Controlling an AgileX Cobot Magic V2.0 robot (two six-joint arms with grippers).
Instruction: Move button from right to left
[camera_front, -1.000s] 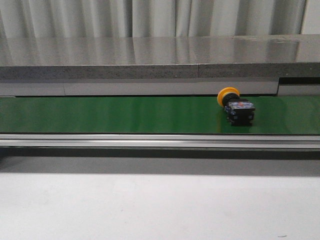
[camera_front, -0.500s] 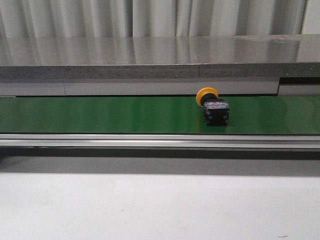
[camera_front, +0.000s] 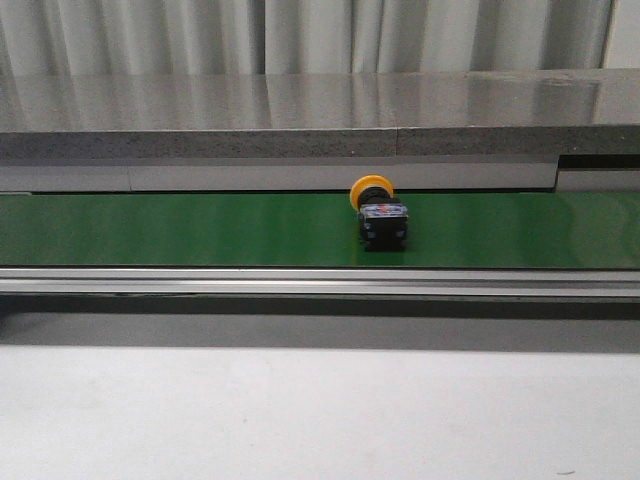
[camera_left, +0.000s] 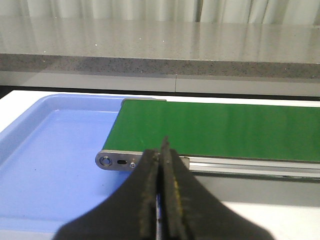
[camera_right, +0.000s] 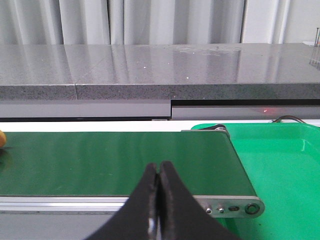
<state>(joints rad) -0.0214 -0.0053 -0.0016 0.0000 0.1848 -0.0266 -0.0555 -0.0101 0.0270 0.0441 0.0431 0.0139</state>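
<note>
I see the button (camera_front: 378, 212) lying on its side on the green conveyor belt (camera_front: 180, 230), just right of the belt's middle, cap toward the far edge. My left gripper (camera_left: 161, 172) and right gripper (camera_right: 158, 187) are both closed on nothing, each near one belt end, well apart from the button.

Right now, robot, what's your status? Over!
Left gripper shut, right gripper shut, both empty. Button on green belt, untouched. Nothing blocking.
</note>
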